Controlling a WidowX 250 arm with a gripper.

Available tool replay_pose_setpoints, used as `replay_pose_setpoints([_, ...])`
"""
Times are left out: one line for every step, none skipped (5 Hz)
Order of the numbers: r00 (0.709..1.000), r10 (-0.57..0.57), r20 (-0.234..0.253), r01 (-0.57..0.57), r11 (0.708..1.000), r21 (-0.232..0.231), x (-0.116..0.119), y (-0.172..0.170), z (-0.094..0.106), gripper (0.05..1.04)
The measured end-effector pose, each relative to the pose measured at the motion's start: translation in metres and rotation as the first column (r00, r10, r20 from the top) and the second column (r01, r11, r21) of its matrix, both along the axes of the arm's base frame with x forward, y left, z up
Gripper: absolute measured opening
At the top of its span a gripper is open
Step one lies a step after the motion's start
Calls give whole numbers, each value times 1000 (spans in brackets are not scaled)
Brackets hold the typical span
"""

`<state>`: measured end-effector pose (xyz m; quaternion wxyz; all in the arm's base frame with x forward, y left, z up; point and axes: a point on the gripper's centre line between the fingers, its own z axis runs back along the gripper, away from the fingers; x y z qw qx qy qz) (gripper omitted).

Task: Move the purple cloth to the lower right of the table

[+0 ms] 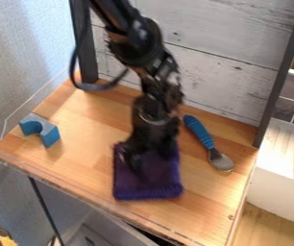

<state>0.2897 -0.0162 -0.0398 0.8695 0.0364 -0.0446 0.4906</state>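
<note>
Cloth (pixel 151 185) lay at the table's (pixel 79 161) lower middle beneath the claw (pixel 144 156), whose state, apart or clamped, could not be told; judged light, limp, not fragile, best pinched near its upper edge; table was pale wood, plank wall (pixel 217 79) behind, grey wall (pixel 24 45) at left.

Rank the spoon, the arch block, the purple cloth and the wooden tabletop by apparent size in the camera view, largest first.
1. Wooden tabletop
2. Purple cloth
3. Spoon and arch block, unranked: the spoon is longer but thin, so the areas they cover look close.
</note>
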Motion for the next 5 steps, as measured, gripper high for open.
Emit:
replay_pose_setpoints([995,-102,-9,102,995,-4,-17,-29,2,1001])
replay_pose_setpoints([982,-187,-15,186,982,-7,-30,-54,4,1001])
replay_pose_setpoints([982,-190,-9,190,982,-5,-29,-57,4,1001])
replay_pose_setpoints([982,-189,1,189,982,9,-24,-54,8,1001])
replay_pose_setpoints([982,-180,62,180,984,9,-12,-48,28,1000])
